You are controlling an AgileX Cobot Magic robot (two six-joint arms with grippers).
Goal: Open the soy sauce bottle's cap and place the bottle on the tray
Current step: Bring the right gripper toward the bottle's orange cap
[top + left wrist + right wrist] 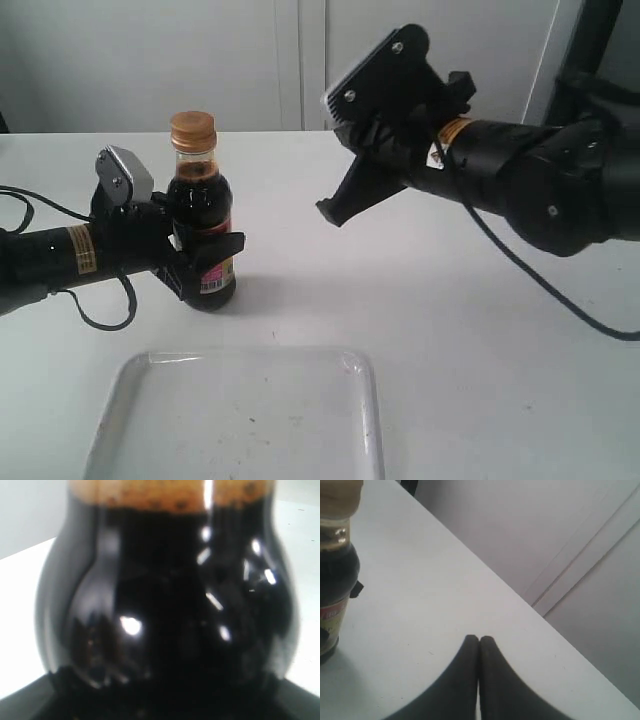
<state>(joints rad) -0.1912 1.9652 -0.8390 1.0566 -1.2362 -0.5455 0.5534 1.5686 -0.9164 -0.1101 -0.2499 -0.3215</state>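
Left pincer (212,265) is clamped round the upright bottle (203,215) on the counter (450,330), just behind the tray (372,400). Right pincer (332,210), shut and empty, hangs right of the closed cap (192,128), so it's the free one to flip it.

a white table (450,330) fills the scene; pale grey wall panels (250,60) stand behind its far edge.

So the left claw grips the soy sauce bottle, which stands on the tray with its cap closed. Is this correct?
Not quite: the exterior view shows the soy sauce bottle standing on the table beyond the tray, not on it. The left claw does grip it, and the cap is closed.
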